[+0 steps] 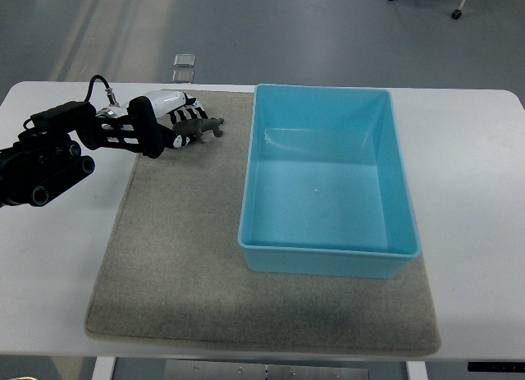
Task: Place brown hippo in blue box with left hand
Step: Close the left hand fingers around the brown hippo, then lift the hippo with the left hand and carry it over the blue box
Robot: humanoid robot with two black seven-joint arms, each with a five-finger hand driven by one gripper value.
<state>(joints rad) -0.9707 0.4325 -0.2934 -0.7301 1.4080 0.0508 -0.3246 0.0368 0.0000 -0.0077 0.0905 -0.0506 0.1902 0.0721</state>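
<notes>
The hippo [199,130], small and brown, sits at the far left part of the mat [180,265], just left of the box [328,257] but apart from it, with a strip of mat between them. Its right end pokes out free toward the box; its left end is under the fingers [184,117] of the left hand [168,121]. The fingers are curled over and around it, so the hand appears to be closed on the hippo, though whether the toy is lifted off the mat or resting on it cannot be told.

The left arm [49,158], black with a cable looping over it, comes in from the picture's left edge across the bare tabletop.

The box is light blue, open-topped and rectangular, standing on the right part of the mat with its long side running away from the robot.

The mat is a grey-brown felt-like sheet covering the middle of a white table [476,191]; white tabletop shows to its left, right and along the far edge. Beyond the table is a smooth grey floor [287,27] with pale streaks of reflected light. Two small square plates [184,66] lie on the floor just past the table's far edge, and castor wheels [455,14] show at the top right corner.
</notes>
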